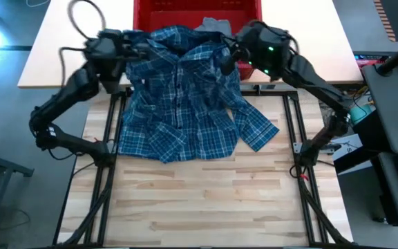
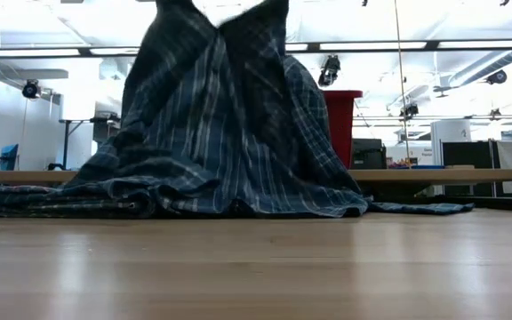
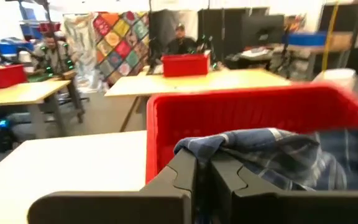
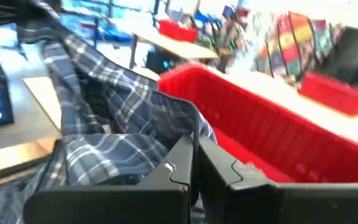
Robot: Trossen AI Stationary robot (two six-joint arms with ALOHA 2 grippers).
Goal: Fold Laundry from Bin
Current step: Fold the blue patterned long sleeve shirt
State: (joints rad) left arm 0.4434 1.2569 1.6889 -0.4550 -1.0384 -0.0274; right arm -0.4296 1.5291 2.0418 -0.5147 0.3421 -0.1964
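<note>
Two grippers: both are closed on the plaid shirt [image 1: 178, 93], one at each shoulder, and the garment is held up between them.
Left gripper [image 1: 131, 47]: its fingers [image 3: 182, 177] are pressed together with a fold of blue-and-white cloth pinched between them, at the shirt's left shoulder, just in front of the bin [image 1: 251, 8].
Right gripper [image 1: 226, 59]: its fingers [image 4: 182, 165] are likewise closed with plaid fabric caught between them, at the shirt's right shoulder, beside the bin's near right corner.
Left arm [image 1: 68, 93]: it is bent at the elbow on the table's left side, with the forearm reaching inward toward the collar.
Right arm [image 1: 309, 79]: it is bent in mirror fashion on the right side, with the wrist angled inward and a green light shown on it.
Shirt: the collar end is raised near the bin, while the body is draped down to the table [image 1: 206, 200]; the hem and right sleeve are spread on the wood, the left sleeve folded over the front, the right sleeve angled outward. In the low view it is seen rising like a tent from the tabletop.
Bin: it is set at the table's far edge, centred; a light grey garment [image 1: 214, 25] is seen inside, behind the collar.
Background: other tables, more red bins and seated people are seen in the wrist views.
</note>
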